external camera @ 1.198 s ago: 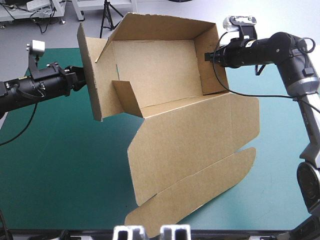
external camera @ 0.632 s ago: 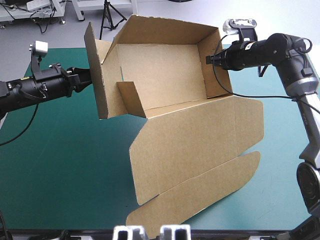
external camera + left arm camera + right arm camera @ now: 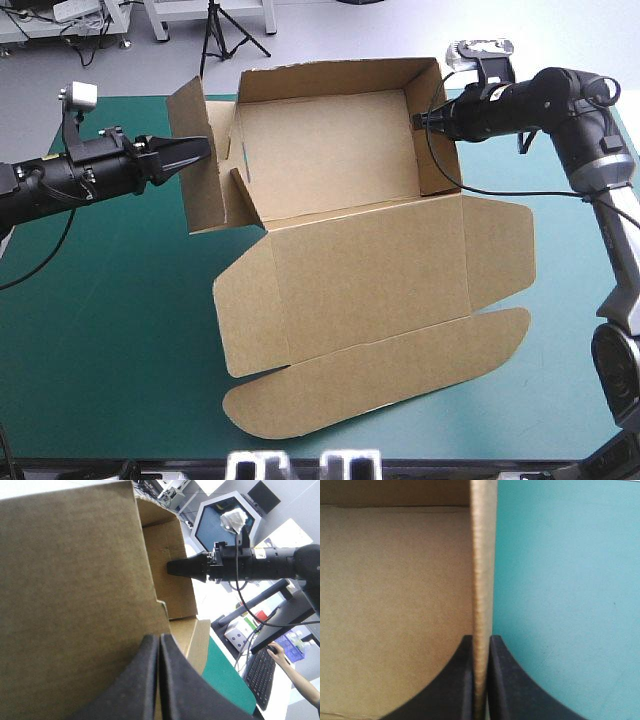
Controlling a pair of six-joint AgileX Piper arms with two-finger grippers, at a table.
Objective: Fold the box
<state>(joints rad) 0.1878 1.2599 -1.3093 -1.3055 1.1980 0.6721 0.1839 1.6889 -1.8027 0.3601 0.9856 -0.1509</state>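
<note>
- Table (image 3: 110, 330): flat top under a teal-green cover, reaching the near edge.
- Floor (image 3: 300, 35): plain grey, beyond the table's far edge.
- Tripod (image 3: 213, 25): black, legs spread, standing on the floor behind the table.
- Bench (image 3: 158, 20): white frame legs at far left, dark cables (image 3: 80, 30) beside them.
- Keyboard (image 3: 260, 675): black, on a pale desk (image 3: 282, 705) off the table's side, brightly lit.

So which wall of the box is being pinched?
The right-hand wall, its edge between the right gripper's jaws; the left gripper by the left wall is shut on nothing.
</note>
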